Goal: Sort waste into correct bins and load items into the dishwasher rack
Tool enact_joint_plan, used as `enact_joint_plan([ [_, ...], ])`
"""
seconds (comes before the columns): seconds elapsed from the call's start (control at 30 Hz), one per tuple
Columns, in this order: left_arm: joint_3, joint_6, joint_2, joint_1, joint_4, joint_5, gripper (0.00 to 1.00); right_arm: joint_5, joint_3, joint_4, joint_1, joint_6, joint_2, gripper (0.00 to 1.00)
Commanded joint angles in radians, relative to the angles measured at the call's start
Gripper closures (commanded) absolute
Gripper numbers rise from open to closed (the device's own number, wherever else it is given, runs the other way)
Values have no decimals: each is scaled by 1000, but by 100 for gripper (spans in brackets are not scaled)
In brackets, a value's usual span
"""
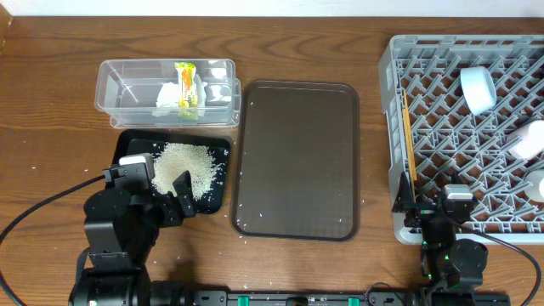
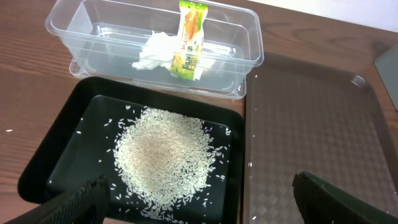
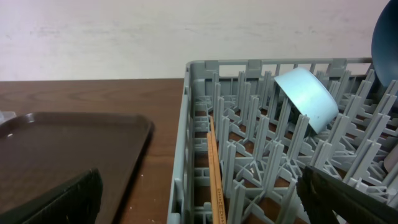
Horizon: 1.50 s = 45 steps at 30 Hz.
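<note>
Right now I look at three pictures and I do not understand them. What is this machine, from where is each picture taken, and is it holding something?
These are two robot arms at a wooden table, each ending in a two-finger pincer. One picture looks down from above. The other two come from small cameras on the wrists, so the dark shapes at their bottom corners are the arm's own fingers.

The left pincer is open over the black tray, which holds a pile of rice. Behind it the clear tub holds a white tissue and a yellow wrapper. The brown serving tray lies in the middle.

The right pincer, also open, is at the near edge of the grey rack. In the rack are chopsticks and a pale cup. Neither pincer holds anything.
</note>
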Motion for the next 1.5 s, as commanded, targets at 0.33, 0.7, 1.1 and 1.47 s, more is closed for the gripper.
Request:
enact_joint_plan([
  [0.33,-28,17,-86,-4,-43,-13,4,14,-2,-5,8,1,-4,1],
  [0.7,-464,18,-448,-4,341,-35,3,14,-2,-5,8,1,-4,1],
  [1.1,-731,77,-537,-4,711,-35,4,14,-2,-5,8,1,-4,1],
  [1.47,-731,77,-534,-7,661,-35,4,14,-2,-5,8,1,-4,1],
])
